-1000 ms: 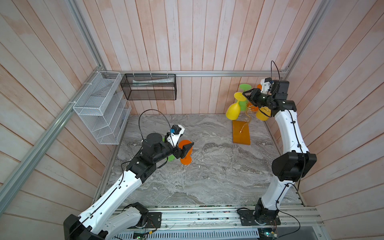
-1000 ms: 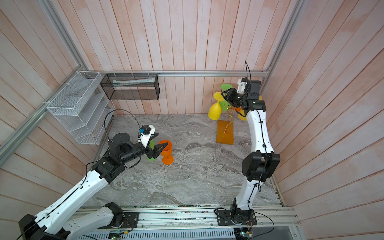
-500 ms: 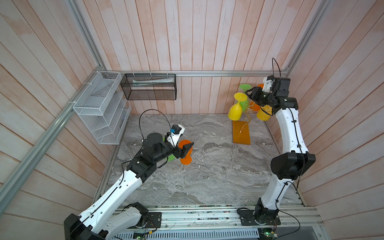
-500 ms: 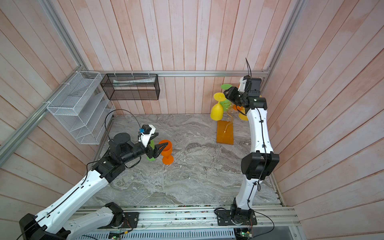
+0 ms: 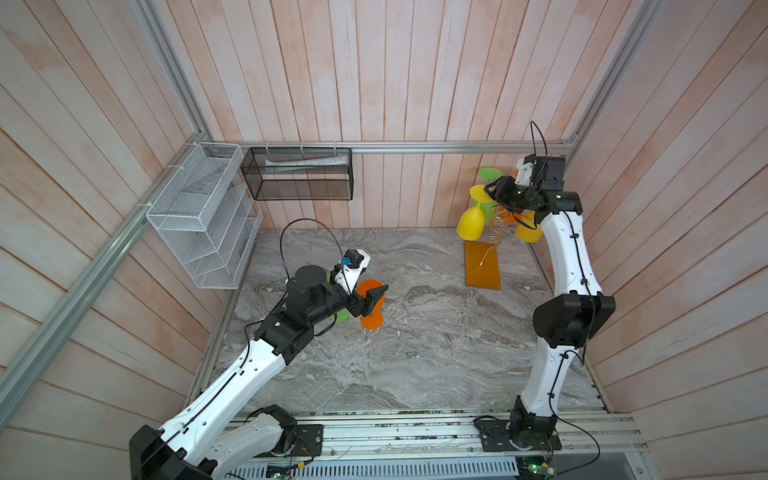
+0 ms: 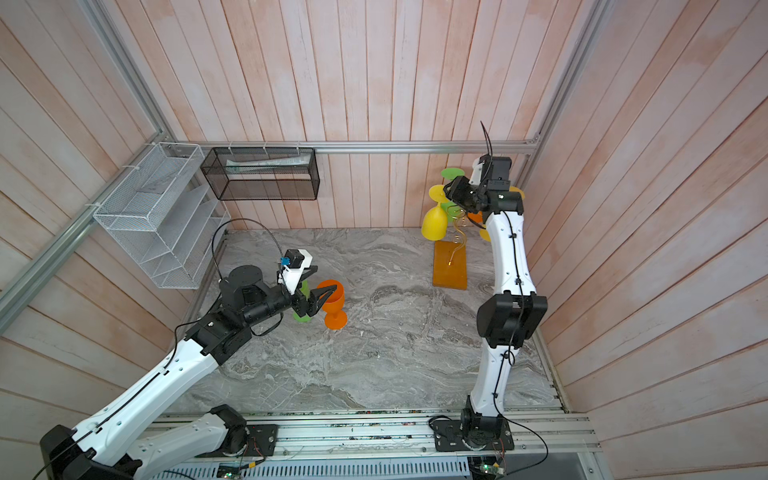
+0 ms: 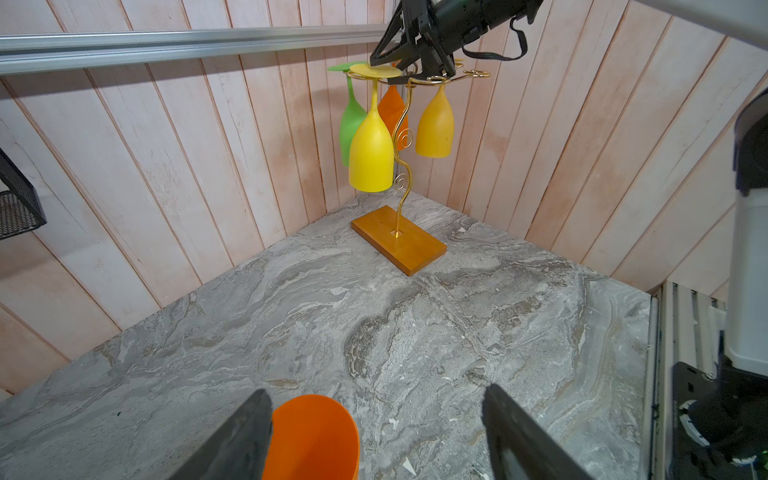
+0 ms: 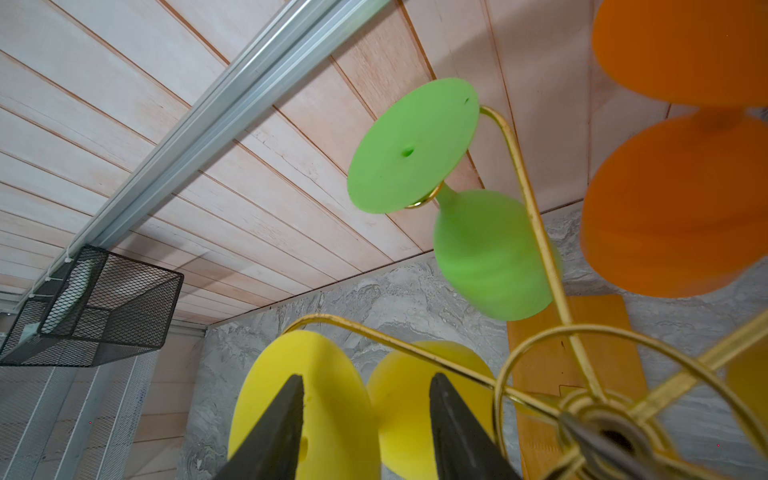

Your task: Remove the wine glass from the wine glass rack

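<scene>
Right wrist view: R gripper (image 8: 365, 376) jaws part-open astride foot of yellow wine glass (image 8: 336, 407), hung on wine glass rack (image 8: 602, 311), lift-off not done; L gripper (image 7: 376, 392) wide open by orange glass (image 7: 311, 440) on bench (image 7: 415, 332)

Left arm (image 5: 216, 399) and right arm (image 5: 570, 257): white shells, black joints, thin looping black cables; left end effector (image 7: 376, 390), dark wedge fingers.

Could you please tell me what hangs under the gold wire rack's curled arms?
Four plastic wine glasses hang there upside down: the bright yellow glass, green glass, orange glass and amber glass. The black right gripper covers the top of the gold wire rack, hiding some arms.
</scene>
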Robot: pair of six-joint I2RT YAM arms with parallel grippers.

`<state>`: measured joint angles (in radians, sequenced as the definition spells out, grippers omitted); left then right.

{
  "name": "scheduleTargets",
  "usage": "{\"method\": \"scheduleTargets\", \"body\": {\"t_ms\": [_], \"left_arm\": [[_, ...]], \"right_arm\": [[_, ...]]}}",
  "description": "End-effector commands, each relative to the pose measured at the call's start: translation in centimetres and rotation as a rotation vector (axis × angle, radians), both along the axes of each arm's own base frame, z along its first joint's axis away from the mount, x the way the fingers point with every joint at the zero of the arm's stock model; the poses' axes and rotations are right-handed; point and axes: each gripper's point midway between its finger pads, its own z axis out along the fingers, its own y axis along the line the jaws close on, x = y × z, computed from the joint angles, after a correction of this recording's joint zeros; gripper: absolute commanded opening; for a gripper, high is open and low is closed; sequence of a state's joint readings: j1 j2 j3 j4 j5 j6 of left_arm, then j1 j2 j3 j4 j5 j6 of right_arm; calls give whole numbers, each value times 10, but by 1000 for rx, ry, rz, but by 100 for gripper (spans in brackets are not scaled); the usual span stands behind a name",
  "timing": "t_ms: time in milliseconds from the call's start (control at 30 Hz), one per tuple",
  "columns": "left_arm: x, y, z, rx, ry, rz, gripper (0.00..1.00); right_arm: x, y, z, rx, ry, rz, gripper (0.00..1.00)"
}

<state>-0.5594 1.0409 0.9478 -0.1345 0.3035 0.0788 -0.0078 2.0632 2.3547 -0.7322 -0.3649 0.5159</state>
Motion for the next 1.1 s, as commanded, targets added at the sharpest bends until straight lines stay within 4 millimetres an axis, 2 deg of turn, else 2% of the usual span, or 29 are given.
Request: {"method": "scheduleTargets", "body": {"t_ms": [0, 500, 667, 800, 1067], "left_arm": [[3, 0, -3, 2, -1, 15, 81], [3, 1, -3, 7, -3, 18, 81], [3, 1, -3, 7, -3, 18, 81], [3, 1, -3, 7, -4, 19, 81], [2, 1, -2, 6, -5, 18, 81]], "right_arm": [[-1, 12, 7, 27, -14, 48, 50], [-8, 32, 31, 87, -72, 107, 48], [-8, 35, 33, 130, -74, 106, 41], [-7, 35, 27, 144, -58, 106, 35], [-6, 30, 25, 191, -59, 95, 16]]}}
